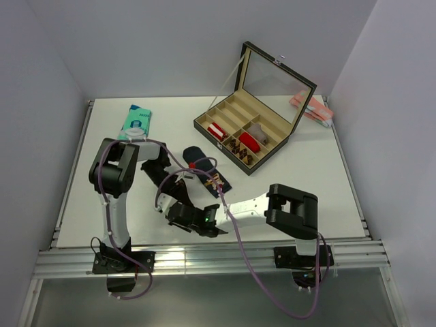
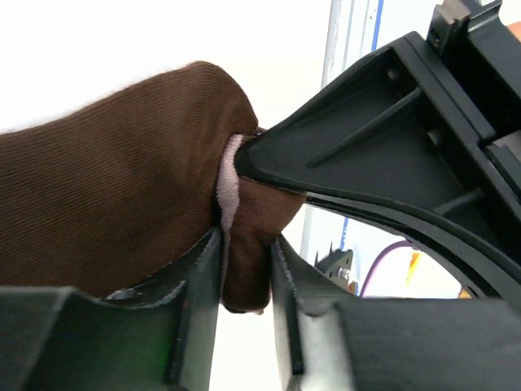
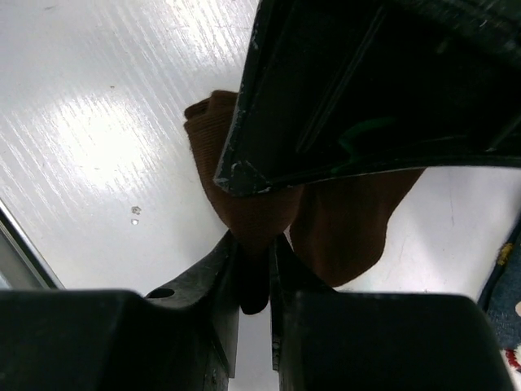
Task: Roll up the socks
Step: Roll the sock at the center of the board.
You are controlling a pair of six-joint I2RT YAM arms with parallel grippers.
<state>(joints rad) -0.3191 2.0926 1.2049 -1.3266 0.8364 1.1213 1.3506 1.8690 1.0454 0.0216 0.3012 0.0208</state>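
A dark brown sock is pinched by my right gripper near the table's front middle. My left gripper is opening around one fold of it, with a pale inner edge showing. My right gripper is shut on another fold of the same sock. In the top view the two grippers meet, left and right, and hide most of the brown sock. A navy patterned sock lies flat just behind them; its edge shows in the right wrist view.
An open compartment box with its raised lid stands at the back right, holding a red roll and a red-and-white striped roll. A teal packet lies at the back left. Pink items lie at the far right.
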